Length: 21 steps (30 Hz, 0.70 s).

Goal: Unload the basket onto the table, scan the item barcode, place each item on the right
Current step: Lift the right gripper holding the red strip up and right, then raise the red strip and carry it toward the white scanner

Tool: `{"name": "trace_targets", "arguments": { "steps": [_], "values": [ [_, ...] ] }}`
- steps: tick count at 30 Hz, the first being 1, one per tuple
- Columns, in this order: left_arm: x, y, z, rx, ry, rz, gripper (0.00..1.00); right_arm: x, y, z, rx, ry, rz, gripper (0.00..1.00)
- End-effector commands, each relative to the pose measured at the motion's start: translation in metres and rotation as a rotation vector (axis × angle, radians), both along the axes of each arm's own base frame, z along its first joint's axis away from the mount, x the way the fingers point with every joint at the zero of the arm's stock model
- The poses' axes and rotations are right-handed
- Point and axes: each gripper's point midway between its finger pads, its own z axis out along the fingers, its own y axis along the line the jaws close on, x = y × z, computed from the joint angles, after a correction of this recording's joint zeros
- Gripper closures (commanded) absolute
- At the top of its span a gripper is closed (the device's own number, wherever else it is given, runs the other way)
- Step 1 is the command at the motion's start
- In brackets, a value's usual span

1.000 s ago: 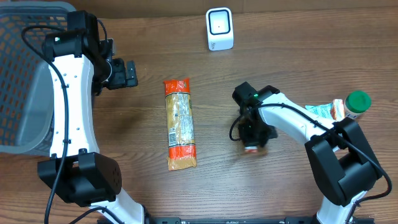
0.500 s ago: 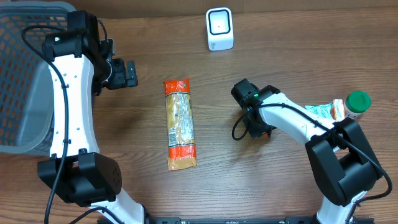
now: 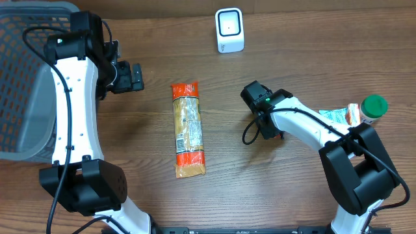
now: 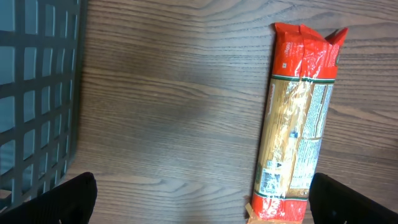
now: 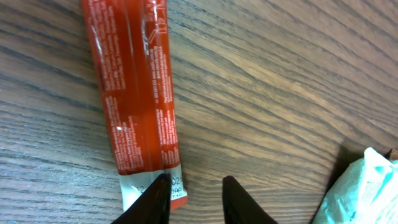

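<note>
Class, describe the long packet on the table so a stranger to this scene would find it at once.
Start from the wooden table; near its middle lies the long packet. It is the longest item there, pale in the middle with orange-red ends, unlike the short red sachet by the right gripper.

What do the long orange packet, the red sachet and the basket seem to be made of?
The long packet: thin glossy plastic film, partly clear, since the contents show through. The red sachet: probably foil or plastic laminate, shiny, with a flat sealed end. The basket: likely rigid grey plastic, a matte moulded grid.
</note>
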Motion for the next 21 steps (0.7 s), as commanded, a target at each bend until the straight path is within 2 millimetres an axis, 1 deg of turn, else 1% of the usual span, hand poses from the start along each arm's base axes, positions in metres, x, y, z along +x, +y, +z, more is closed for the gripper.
{"name": "trace_targets", "arguments": {
  "steps": [1,3,4,7,9,10,13,15,19,21],
  "values": [
    [0.001,-0.001,0.014,0.005,-0.043,-0.011,0.00,0.017,0.006,0.029,0.040,-0.095,-0.020,0.56],
    [0.001,-0.001,0.014,0.005,-0.043,-0.011,0.00,0.016,0.007,0.029,0.064,-0.082,-0.026,0.46],
    [0.001,-0.001,0.014,0.005,-0.043,-0.010,0.00,0.013,0.008,0.026,0.094,-0.059,-0.035,0.44],
    [0.001,-0.001,0.014,0.005,-0.043,-0.011,0.00,0.010,0.006,0.020,0.192,0.004,-0.079,0.44],
    [0.001,-0.001,0.014,0.005,-0.043,-0.011,0.00,0.012,0.001,0.017,0.271,0.040,-0.129,0.45],
    [0.001,-0.001,0.014,0.005,-0.043,-0.011,0.00,0.012,0.000,0.017,0.306,0.054,-0.147,0.48],
    [0.001,-0.001,0.014,0.005,-0.043,-0.010,0.00,0.009,0.005,0.016,0.459,0.126,-0.197,0.54],
    [0.001,-0.001,0.014,0.005,-0.043,-0.011,0.00,0.006,0.008,0.016,0.529,0.162,-0.198,0.59],
    [0.001,-0.001,0.014,0.005,-0.043,-0.011,0.00,0.004,0.009,0.015,0.539,0.172,-0.203,0.59],
    [0.001,-0.001,0.014,0.005,-0.043,-0.011,0.00,0.002,0.013,0.015,0.540,0.175,-0.194,0.59]
  ]
}}
